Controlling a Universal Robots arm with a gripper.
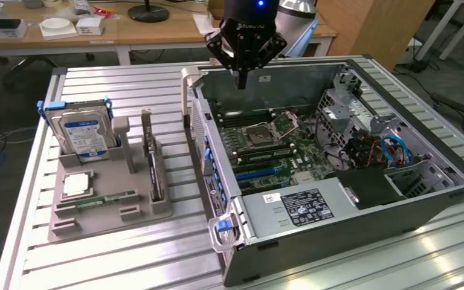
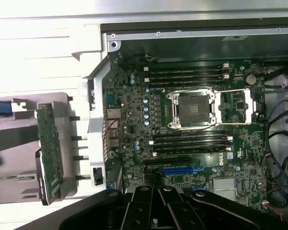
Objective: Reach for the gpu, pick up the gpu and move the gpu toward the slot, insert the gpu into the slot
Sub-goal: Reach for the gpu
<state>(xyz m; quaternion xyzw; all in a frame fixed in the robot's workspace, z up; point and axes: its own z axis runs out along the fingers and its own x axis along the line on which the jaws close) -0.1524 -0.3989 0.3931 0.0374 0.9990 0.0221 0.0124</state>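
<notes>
The gpu (image 1: 154, 169) (image 2: 50, 153) stands on edge in a groove of the grey tray (image 1: 103, 220), a thin green card with its pale bracket end upright at the far end of the groove. Its top edge is free to the air. Sharing the tray are a silver hard drive (image 1: 85, 136) standing upright behind it with a blue-and-white label whose print I can't read, a flat square processor chip (image 1: 77, 184), and a narrow green memory stick (image 1: 107, 198) lying near the front. The tray sits on the slatted aluminium tabletop (image 1: 135, 260), on the exterior view's left of the open computer case (image 1: 425, 205), and a narrow strip of bare slats runs between the two. The case lies on its side with its wide face open upward, showing the green motherboard (image 1: 272, 151), the open processor socket (image 2: 194, 110), rows of dark memory slots and the blue slot (image 1: 256, 172) (image 2: 182, 170) near the power supply (image 1: 296, 208). That box carries a black label with white print too small to make out. The gripper (image 1: 243, 83) hangs over the inside of the case, well apart from the gpu, with faint white lettering on its black body that I can't make out. Its fingers (image 2: 137, 208) look drawn together to a single narrow tip and grip nothing, pointing down into the open case above the board.
</notes>
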